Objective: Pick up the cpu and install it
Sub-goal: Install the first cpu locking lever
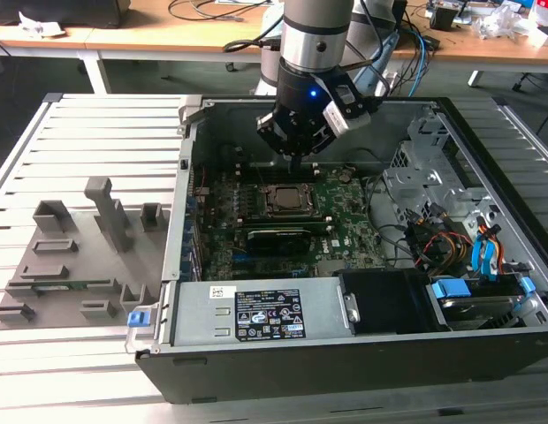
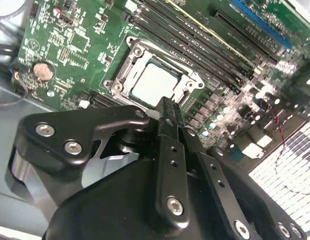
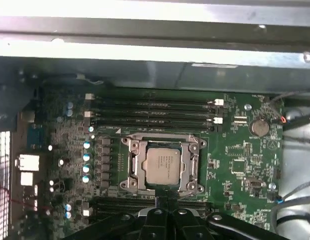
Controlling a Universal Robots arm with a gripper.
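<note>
**Chip seated in its socket, hand clenched above**

Exterior view: the hand (image 1: 294, 159) hangs inside the computer case (image 1: 345, 353), over the board's middle.

Second wrist view: its fingers (image 2: 167, 117) meet, clenched on nothing.

First wrist view: the cpu (image 3: 162, 166) lies flat in the socket (image 3: 126, 167). It looks light, stiff, slick and fragile underneath; hold its edges.

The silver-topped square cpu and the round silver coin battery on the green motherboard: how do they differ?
The silver-topped square cpu is square and lies inside the metal socket frame; the round silver coin battery is circular, smaller, and sits alone near the board's edge. In the second wrist view the cpu lies near the black gripper, the battery farther off. Both are flat, silvery and seated on the green motherboard.
</note>
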